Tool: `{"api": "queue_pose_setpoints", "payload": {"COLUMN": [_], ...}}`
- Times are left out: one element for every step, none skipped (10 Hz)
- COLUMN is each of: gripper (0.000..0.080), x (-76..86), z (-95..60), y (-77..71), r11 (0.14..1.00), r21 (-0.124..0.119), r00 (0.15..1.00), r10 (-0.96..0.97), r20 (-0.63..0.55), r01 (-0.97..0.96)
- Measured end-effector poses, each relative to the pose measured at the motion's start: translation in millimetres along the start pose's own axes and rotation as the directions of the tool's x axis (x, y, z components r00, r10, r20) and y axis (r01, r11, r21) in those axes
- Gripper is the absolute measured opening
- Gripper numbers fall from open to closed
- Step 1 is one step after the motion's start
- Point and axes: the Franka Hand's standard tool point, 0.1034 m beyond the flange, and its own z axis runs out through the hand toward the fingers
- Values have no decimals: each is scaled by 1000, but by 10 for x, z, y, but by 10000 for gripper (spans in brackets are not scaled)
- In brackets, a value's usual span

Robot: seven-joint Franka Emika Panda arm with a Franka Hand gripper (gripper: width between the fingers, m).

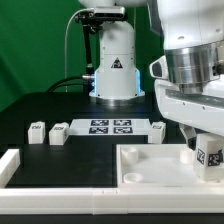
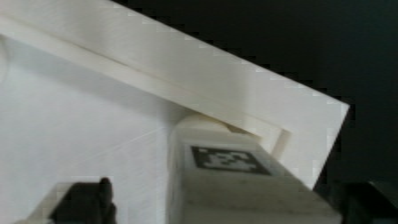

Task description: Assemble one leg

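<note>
On the black worktop [image 1: 80,160], the end effector [image 1: 206,150] stands spread around the leg [image 2: 231,160], upright at the white panel's [image 1: 150,165] corner.

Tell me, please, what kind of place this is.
Most likely a robotics laboratory bench, not a home or factory. A white robot arm base stands on a black table before a green curtain, and a thin flat white marker board lies on it.
</note>
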Motion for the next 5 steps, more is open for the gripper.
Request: {"api": "queue_pose_setpoints", "payload": {"gripper": [627,645,645,648,649], "x": [2,4,-14,-23,-20], "z": [0,1,4,-1,-8], "y": [1,3,-1,-9,-16], "r11": [997,973,928,868,800], "r21": [0,-4,-12,-23,-34], "r00": [997,973,928,868,801], "r10": [-73,-230,-373,-496,-599], "r20": [-1,-4,-9,-11,-15], "r01": [73,230,373,496,598]}}
